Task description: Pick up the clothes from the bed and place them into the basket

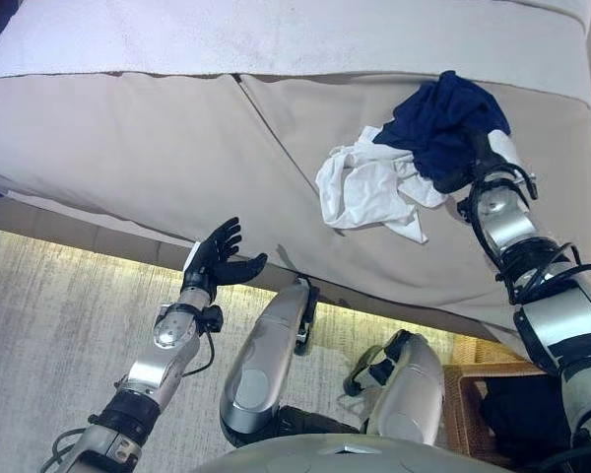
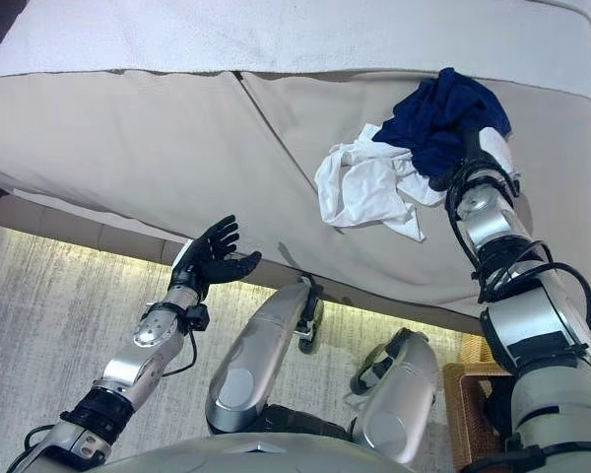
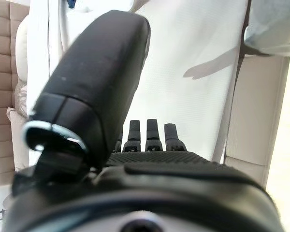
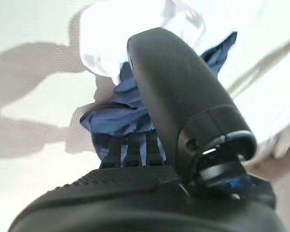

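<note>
Right robot hand (image 1: 470, 158) is buried in the crumpled navy cloth garment (image 1: 443, 118) on the beige bed (image 1: 128, 148), its grip unreadable. It should gather the cloth deep, also snagging the touching white crumpled shirt (image 1: 369, 187). Left robot hand (image 1: 217, 256) hangs spread, empty.

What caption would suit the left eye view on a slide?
Right hand reaches into a navy garment beside a white one on the bed; left hand open.

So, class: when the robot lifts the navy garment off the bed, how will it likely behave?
The navy garment lies crumpled in soft folds, so it will probably hang limp. It overlaps the white garment, so that may drag along. The right hand reaches into it; its grip cannot be seen.
</note>
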You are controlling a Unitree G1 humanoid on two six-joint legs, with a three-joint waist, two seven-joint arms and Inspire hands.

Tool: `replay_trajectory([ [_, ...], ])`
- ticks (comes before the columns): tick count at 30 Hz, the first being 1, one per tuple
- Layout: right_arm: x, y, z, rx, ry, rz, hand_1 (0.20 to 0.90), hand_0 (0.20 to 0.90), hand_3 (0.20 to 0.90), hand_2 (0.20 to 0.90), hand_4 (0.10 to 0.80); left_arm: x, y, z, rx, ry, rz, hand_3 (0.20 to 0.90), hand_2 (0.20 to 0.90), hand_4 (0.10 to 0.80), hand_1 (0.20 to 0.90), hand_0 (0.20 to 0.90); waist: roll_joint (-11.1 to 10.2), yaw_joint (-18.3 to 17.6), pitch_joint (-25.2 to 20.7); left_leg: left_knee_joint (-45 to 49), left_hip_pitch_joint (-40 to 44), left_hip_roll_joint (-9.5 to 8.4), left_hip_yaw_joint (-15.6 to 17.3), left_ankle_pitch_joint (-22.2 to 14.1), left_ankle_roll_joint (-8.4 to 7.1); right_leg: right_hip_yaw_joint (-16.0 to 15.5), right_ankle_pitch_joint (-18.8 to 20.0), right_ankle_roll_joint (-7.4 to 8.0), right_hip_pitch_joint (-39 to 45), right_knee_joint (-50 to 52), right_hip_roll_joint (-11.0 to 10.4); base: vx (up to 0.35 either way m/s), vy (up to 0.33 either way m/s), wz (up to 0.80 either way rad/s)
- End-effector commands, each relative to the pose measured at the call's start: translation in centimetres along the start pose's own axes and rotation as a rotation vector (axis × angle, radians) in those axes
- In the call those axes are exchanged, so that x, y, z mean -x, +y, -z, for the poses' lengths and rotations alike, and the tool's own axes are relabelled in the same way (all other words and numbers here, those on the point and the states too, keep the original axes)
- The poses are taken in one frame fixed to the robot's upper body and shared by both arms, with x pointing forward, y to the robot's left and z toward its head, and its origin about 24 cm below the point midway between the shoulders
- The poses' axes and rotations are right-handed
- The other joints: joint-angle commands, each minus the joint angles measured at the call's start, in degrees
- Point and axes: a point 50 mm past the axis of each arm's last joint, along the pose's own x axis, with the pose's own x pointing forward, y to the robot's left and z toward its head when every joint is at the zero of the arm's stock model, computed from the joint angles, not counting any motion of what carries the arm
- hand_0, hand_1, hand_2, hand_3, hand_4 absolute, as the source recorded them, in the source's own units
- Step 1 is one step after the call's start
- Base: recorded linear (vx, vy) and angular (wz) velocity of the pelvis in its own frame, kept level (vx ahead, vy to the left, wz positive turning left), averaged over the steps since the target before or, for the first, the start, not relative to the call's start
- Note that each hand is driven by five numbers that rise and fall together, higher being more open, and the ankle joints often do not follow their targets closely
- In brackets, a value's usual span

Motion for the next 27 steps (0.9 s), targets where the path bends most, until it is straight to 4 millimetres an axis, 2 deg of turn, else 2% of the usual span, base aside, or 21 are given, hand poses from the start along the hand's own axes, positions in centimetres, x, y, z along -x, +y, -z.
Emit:
replay_trajectory([
  [1, -1.0, -7.8, -4.2, -0.047, -0.106, 0.277, 0.846, 0.846, 0.837, 0.846, 0.737, 0.9, -0.5, -3.6, 0.064, -0.221, 0.038, 0.9, 0.9, 0.8, 0.9, 0.9, 2.73, 1.05, -2.93, 7.6, 0.37, -0.57, -2.93, -7.91, -1.42, -1.0, 1.29, -5.39, -0.28, 1.95, 6.29, 0.001, 0.079, -0.02],
  [2, -1.0, -8.0, -4.3, -0.063, -0.101, 0.28, 0.552, 0.552, 0.494, 0.552, 0.394, 1.0, -0.6, -3.7, 0.072, -0.229, 0.04, 0.9, 0.9, 0.8, 0.9, 0.9, 2.83, 1.01, -2.93, 8.53, -0.58, -0.61, -2.77, -8.11, -1.46, -0.84, 1.13, -5.48, -1.18, 2.63, 6.34, 0.002, 0.068, -0.03],
  [4, -1.0, -8.2, -4.2, -0.079, -0.094, 0.296, 0.465, 0.465, 0.392, 0.465, 0.292, 1.3, -0.6, -3.8, 0.081, -0.244, 0.044, 0.9, 0.9, 0.8, 0.9, 0.9, 3.1, 0.94, -2.93, 9.67, -1.9, -0.55, -2.75, -8.35, -1.35, -0.56, 0.82, -5.62, -2.76, 3.95, 6.32, -0.001, 0.057, -0.01],
  [5, -1.0, -8.5, -4.1, -0.089, -0.088, 0.298, 0.3, 0.3, 0.2, 0.3, 0.1, 1.4, -0.6, -4.0, 0.083, -0.252, 0.046, 0.9, 0.9, 0.8, 0.9, 0.9, 3.21, 0.95, -2.93, 10.3, -2.51, -0.57, -2.69, -8.53, -1.31, -0.4, 0.64, -5.66, -3.52, 4.74, 6.3, -0.002, 0.064, 0.03],
  [9, -1.1, -9.1, -4.3, -0.12, -0.081, 0.314, 0.3, 0.3, 0.2, 0.3, 0.1, 1.5, -0.8, -4.2, 0.097, -0.266, 0.048, 0.9, 0.9, 0.8, 0.9, 0.9, 3.5, 0.85, -2.93, 12.56, -4.97, -0.64, -2.44, -9.07, -1.37, 0.24, 0.1, -5.86, -5.93, 7.05, 6.36, -0.002, 0.022, 0.01],
  [13, -1.1, -9.3, -4.5, -0.081, -0.084, 0.31, 0.3, 0.3, 0.2, 0.3, 0.1, 1.5, -1.1, -4.2, 0.098, -0.256, 0.049, 0.9, 0.9, 0.8, 0.9, 0.9, 3.38, 0.58, -2.93, 13.73, -6.1, -0.27, -2.38, -9.36, -1.49, 0.72, -0.29, -5.74, -7.51, 8.66, 6.23, 0.002, 0.003, -0.01],
  [24, -1.0, -10.4, -5.3, -0.114, -0.118, 0.341, 0.3, 0.3, 0.2, 0.3, 0.1, 1.6, -0.8, -4.0, 0.099, -0.258, 0.037, 0.9, 0.9, 0.8, 0.9, 0.9, 3.17, 0.28, -2.93, 11.46, -4.74, 0.36, -2.27, -8.67, -1.58, 0.36, 0.3, -5.46, -6.65, 6.25, 6.11, -0.002, 0.0, -0.01],
  [27, -0.8, -10.5, -5.5, -0.131, -0.147, 0.352, 0.3, 0.3, 0.2, 0.3, 0.1, 1.6, -0.8, -4.0, 0.099, -0.26, 0.038, 0.9, 0.9, 0.8, 0.9, 0.9, 2.83, 0.03, -2.93, 10.38, -3.2, 1.09, -2.3, -8.55, -1.71, 0.12, 0.33, -5.35, -5.5, 5.37, 5.9, -0.008, -0.011, -0.03],
])
